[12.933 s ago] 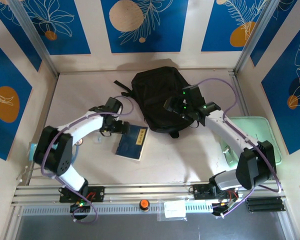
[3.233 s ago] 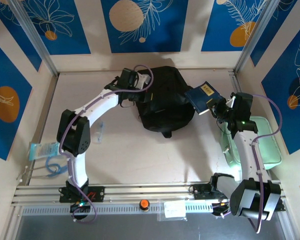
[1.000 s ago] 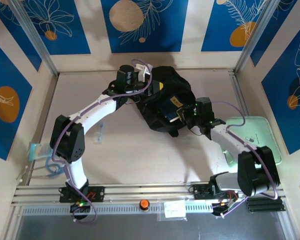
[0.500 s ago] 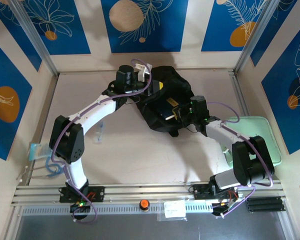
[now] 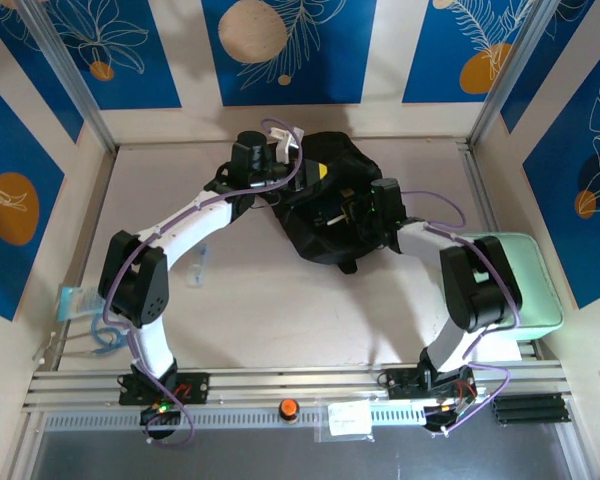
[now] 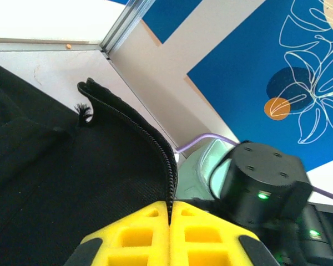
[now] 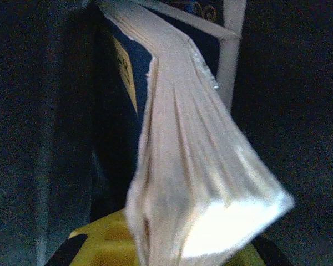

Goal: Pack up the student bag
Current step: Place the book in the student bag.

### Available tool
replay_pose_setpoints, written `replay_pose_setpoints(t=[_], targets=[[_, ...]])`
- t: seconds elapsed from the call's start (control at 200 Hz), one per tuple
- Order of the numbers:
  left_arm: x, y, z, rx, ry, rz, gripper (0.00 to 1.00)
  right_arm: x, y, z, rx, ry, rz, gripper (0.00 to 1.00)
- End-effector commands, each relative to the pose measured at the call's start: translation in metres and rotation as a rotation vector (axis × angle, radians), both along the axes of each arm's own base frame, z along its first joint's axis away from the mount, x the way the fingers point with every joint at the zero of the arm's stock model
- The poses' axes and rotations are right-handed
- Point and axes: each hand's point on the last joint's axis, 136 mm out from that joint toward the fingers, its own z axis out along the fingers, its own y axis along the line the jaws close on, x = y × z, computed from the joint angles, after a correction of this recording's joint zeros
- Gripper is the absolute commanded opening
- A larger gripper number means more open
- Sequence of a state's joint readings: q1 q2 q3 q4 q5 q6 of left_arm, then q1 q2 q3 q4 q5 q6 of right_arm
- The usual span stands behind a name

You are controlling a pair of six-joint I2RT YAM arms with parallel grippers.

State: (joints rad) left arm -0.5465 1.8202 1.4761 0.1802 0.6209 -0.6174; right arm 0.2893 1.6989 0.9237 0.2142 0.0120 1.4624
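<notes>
**1. Tabletop.** No change. It carries the student bag at its far middle.

**2. Student bag.** The bag lies where it lay before. Its mouth faces up and to the bag's right, and the zip edge on the bag's left is lifted clear, so the mouth is open.

**3. Mint-green case.** Not moved. It lies well apart from the bag, on the bag's right, and is not packed.

**4. Book.** This item has changed. A few seconds ago it hung in the air to the right of the bag. One second ago it lay at the bag's mouth. Now the right wrist view shows dark bag fabric on both sides of it, with its page edges fanned toward the camera. Judgement: the book is largely inside the bag and insertion is near its end.

**5. Right claw.** It has advanced into the bag's mouth. Its pads are nearly closed and clamp the near end of the book.

**6. Left claw.** It stays at the bag's left edge, fully closed, with the zip edge pinched between its yellow pads.

**Consequence.** Judgement: the book wants releasing inside the bag next. The left claw's grip on the edge should be kept until the right claw is out.
</notes>
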Motion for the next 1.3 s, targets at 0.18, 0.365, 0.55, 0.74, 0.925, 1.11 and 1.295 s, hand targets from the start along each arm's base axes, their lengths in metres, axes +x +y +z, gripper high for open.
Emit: replay_pose_setpoints(t=[0.18,0.365,0.55,0.74,0.925,1.11,1.295], targets=[[-0.015,-0.002,0.043,-0.080,-0.097,-0.040,0.00,0.028,0.015,-0.022,-0.073,0.001,0.060,0.20],[-0.014,-0.002,0.039,-0.072,-0.094,-0.037,0.00,0.013,0.010,-0.025,-0.101,0.025,0.067,0.48],[-0.014,-0.002,0.036,-0.071,-0.089,-0.040,0.00,-0.005,0.001,-0.031,-0.135,0.060,0.063,0.52],[-0.014,-0.002,0.032,-0.070,-0.082,-0.040,0.00,0.000,0.007,-0.043,-0.124,0.084,0.086,0.35],[-0.014,-0.002,0.029,-0.065,-0.072,-0.040,0.00,0.018,0.013,-0.046,-0.138,0.088,0.095,0.23],[-0.013,-0.002,0.029,-0.065,-0.066,-0.041,0.00,0.033,0.022,-0.031,-0.117,-0.006,0.125,0.19],[-0.013,-0.002,0.021,-0.050,-0.051,-0.038,0.00,0.006,0.009,-0.004,-0.126,-0.072,0.133,0.34]])
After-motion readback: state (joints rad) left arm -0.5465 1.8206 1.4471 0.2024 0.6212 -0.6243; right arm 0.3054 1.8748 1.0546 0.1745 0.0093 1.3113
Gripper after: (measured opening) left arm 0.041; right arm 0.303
